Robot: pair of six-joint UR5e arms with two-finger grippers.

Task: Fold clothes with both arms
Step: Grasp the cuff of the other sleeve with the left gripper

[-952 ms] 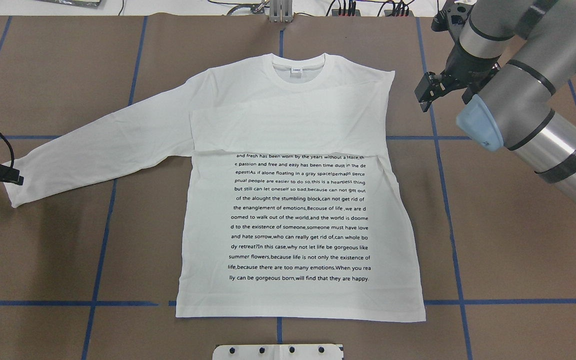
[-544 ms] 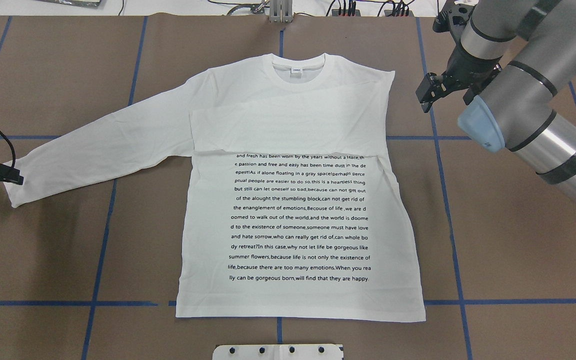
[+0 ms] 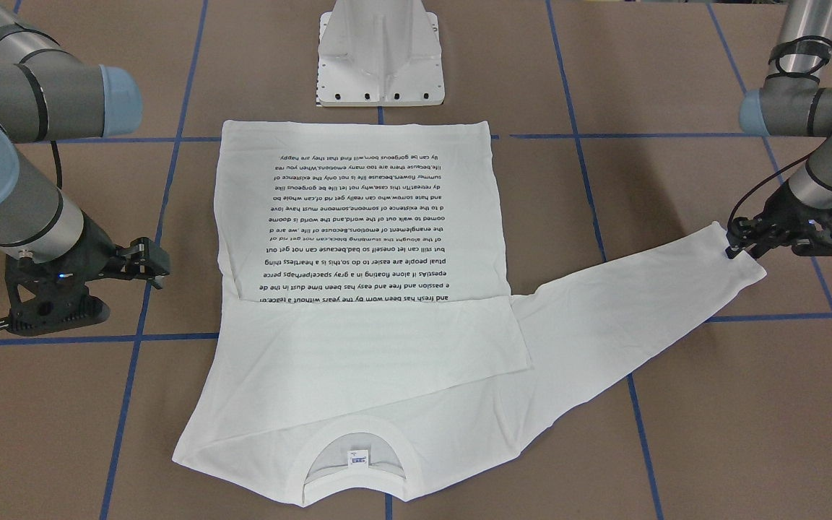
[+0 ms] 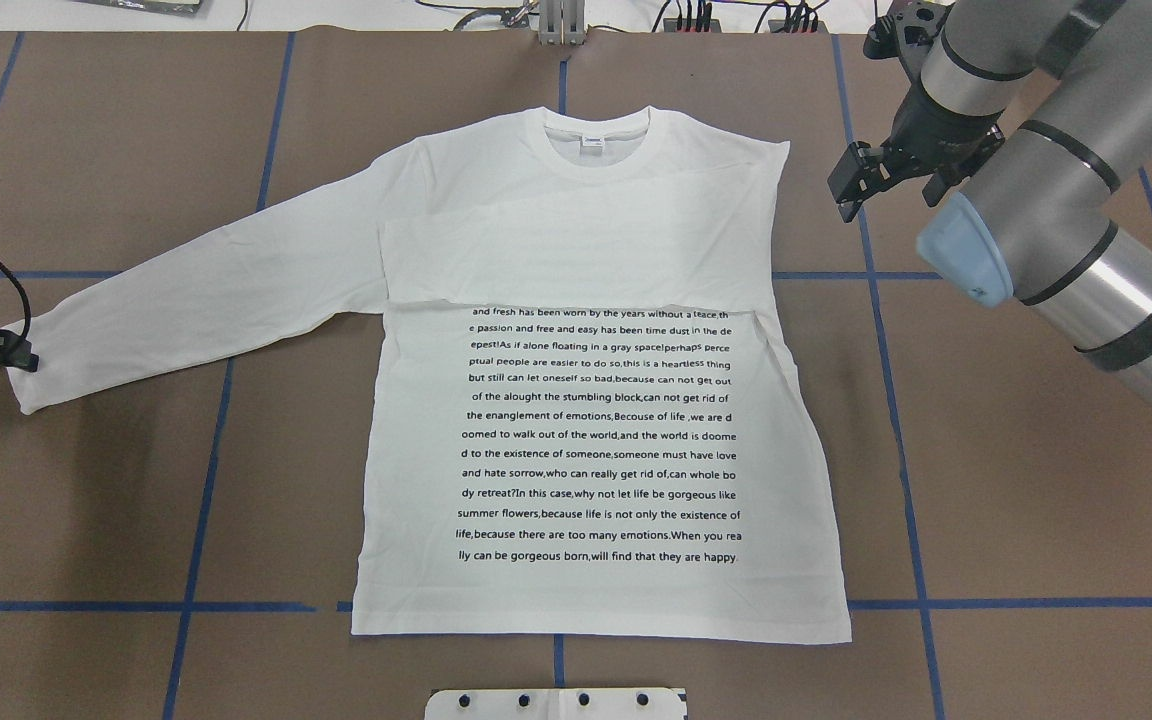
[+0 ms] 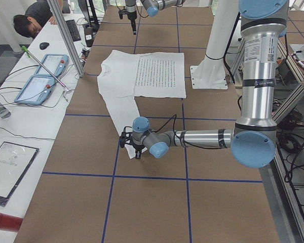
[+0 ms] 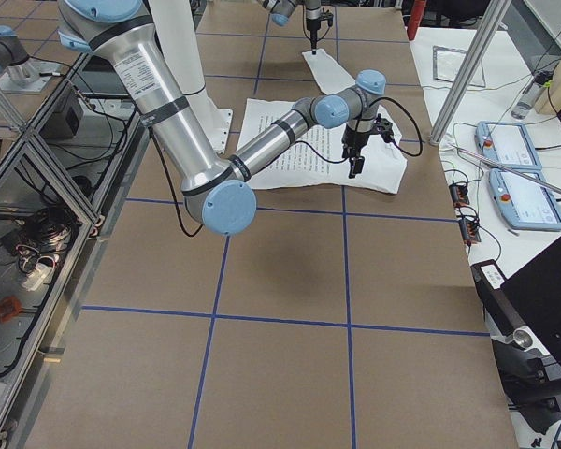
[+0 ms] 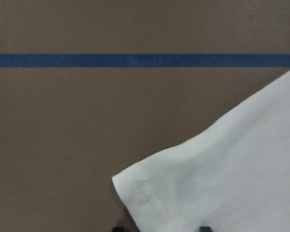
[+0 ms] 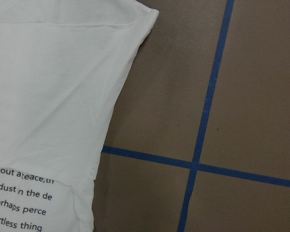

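Observation:
The white long-sleeved shirt [image 4: 596, 450] lies flat on the brown table, printed text up and collar [image 4: 596, 125] at the far side. One sleeve is folded across the chest. The other sleeve stretches out to the overhead view's left and ends in a cuff [image 4: 31, 385]. My left gripper [image 4: 24, 352] is low at that cuff, also seen from the front [image 3: 737, 244]. In the left wrist view its fingertips stand apart on either side of the cuff [image 7: 150, 193]. My right gripper [image 4: 848, 188] is open and empty, beside the shirt's shoulder edge [image 8: 135, 29].
The white pedestal base [image 3: 380, 58] stands just behind the shirt's hem. Blue tape lines [image 4: 196, 500] grid the table. Beyond the far edge are a desk with tablets [image 5: 40, 76], a slanted metal post [image 5: 66, 35] and a seated person [image 5: 33, 17].
My left gripper has shifted slightly toward the view's left edge at the cuff. My right gripper has edged a little up and left. The shirt has not moved.

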